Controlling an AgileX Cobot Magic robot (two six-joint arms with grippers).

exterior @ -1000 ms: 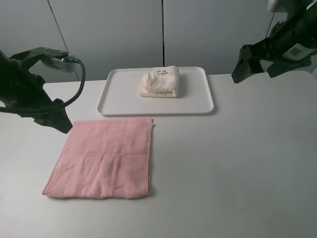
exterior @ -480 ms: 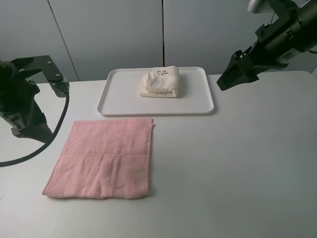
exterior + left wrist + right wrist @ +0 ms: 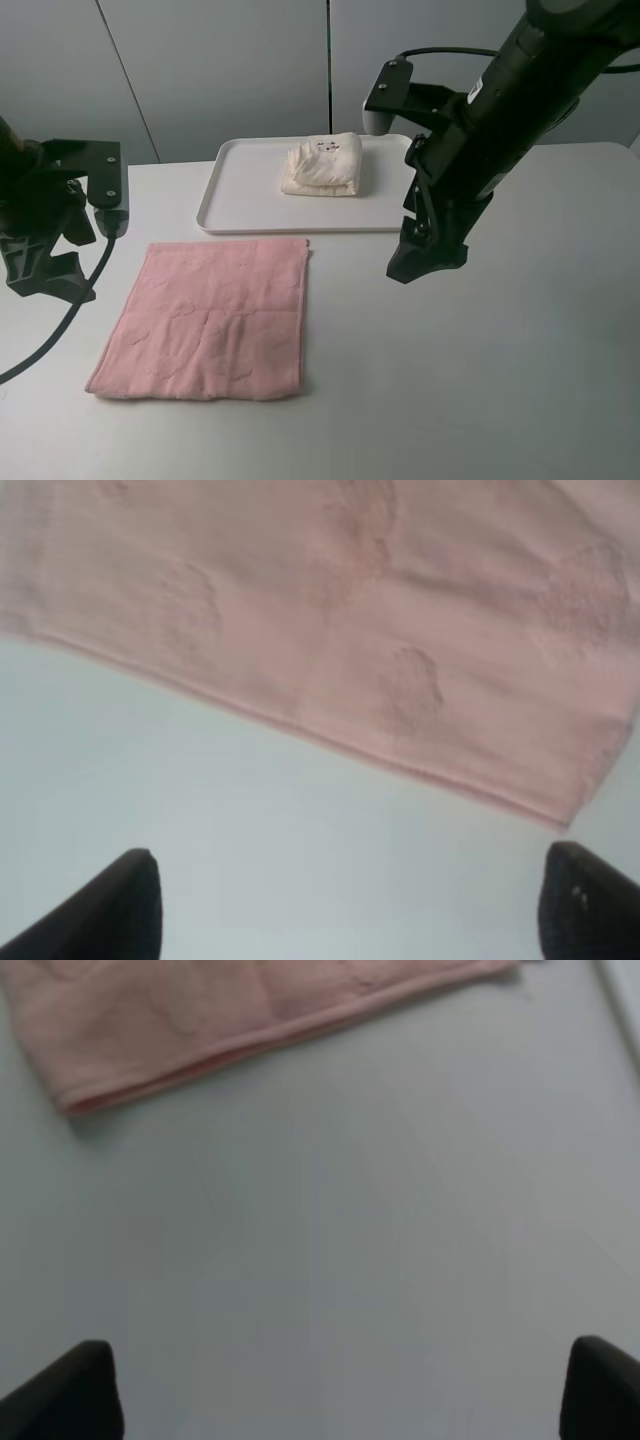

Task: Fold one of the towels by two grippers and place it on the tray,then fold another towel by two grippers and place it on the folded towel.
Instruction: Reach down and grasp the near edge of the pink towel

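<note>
The pale pink towel (image 3: 210,318) lies flat and unfolded on the table, in front of the tray. The cream-white towel (image 3: 323,165) sits folded on the white tray (image 3: 250,195) at the back. My left gripper (image 3: 48,278) hovers just left of the pink towel's far left corner. In the left wrist view it (image 3: 355,910) is open over bare table, with the towel's edge (image 3: 350,630) ahead of it. My right gripper (image 3: 425,260) hangs right of the pink towel's far right corner. It (image 3: 335,1390) is open and holds nothing, and the pink towel (image 3: 250,1010) lies beyond it.
The table is white, with a grey panelled wall (image 3: 250,60) behind it. A black cable (image 3: 60,320) hangs from the left arm near the towel's left side. The right arm's body (image 3: 500,110) stands over the tray's right end.
The right arm has swung from the far upper right down and left to the table's middle, beside the pink towel. The left arm has drawn back left and lower. Both towels are unmoved.
</note>
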